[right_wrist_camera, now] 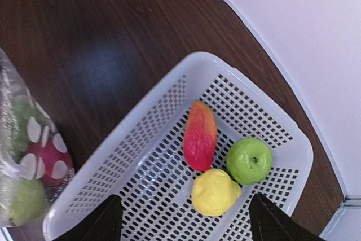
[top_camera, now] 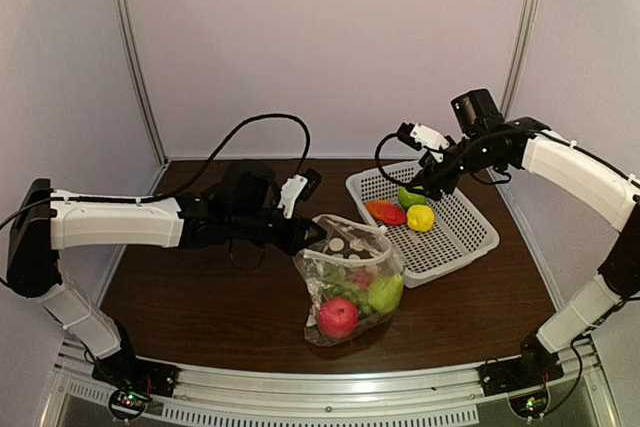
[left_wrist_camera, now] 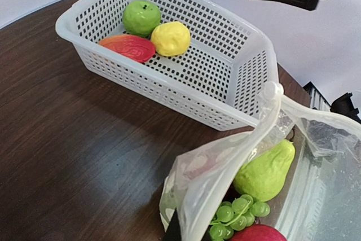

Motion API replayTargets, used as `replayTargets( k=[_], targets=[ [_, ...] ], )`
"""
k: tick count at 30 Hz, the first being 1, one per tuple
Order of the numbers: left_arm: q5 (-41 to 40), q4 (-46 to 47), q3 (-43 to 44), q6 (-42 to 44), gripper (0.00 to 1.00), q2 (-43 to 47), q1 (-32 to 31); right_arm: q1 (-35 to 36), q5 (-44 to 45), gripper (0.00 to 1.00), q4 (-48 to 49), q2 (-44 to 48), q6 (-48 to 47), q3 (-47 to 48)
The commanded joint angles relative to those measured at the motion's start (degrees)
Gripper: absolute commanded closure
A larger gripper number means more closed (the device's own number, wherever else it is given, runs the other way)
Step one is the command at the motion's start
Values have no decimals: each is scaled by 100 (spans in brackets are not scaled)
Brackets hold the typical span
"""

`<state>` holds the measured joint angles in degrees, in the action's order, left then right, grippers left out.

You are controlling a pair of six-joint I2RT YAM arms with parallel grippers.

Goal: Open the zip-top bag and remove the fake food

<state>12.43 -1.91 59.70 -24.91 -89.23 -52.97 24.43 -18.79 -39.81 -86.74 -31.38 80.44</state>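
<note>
Your left gripper (top_camera: 303, 234) is pinched shut on the rim of the bag (top_camera: 350, 277), and your right gripper (right_wrist_camera: 186, 225) hangs open over the basket (right_wrist_camera: 141, 119) with the green apple (right_wrist_camera: 249, 160) and lemon (right_wrist_camera: 214, 192).

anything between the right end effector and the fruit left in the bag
Nothing separate. The right end effector hangs open over the basket; only the bag itself, pinched by the left end effector, wraps the fruit.
</note>
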Motion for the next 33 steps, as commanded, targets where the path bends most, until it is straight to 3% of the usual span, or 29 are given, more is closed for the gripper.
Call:
replayTargets(
  k=[1, 8, 15, 25, 30, 33],
  targets=[
    [108, 15, 208, 81, 100, 73, 26, 670, -953, 25, -627, 302, -191, 38],
    [291, 38, 208, 13, 100, 34, 16, 2149, -525, 44, -1112, 159, -971, 101],
    [449, 48, 182, 20, 100, 7, -70, 2873, -104, 54, -1187, -246, -1483, -89],
    [547, 72, 156, 60, 100, -29, -80, 3468, -429, 53, -1377, -437, -1749, -126],
    [652, 112, 143, 50, 100, -66, -90, 3579, -341, 38, -1232, -701, -1803, -309],
    [710, 112, 84, 32, 100, -61, -110, 3604, -259, 36, -1132, -887, -1823, -371]
  ],
)
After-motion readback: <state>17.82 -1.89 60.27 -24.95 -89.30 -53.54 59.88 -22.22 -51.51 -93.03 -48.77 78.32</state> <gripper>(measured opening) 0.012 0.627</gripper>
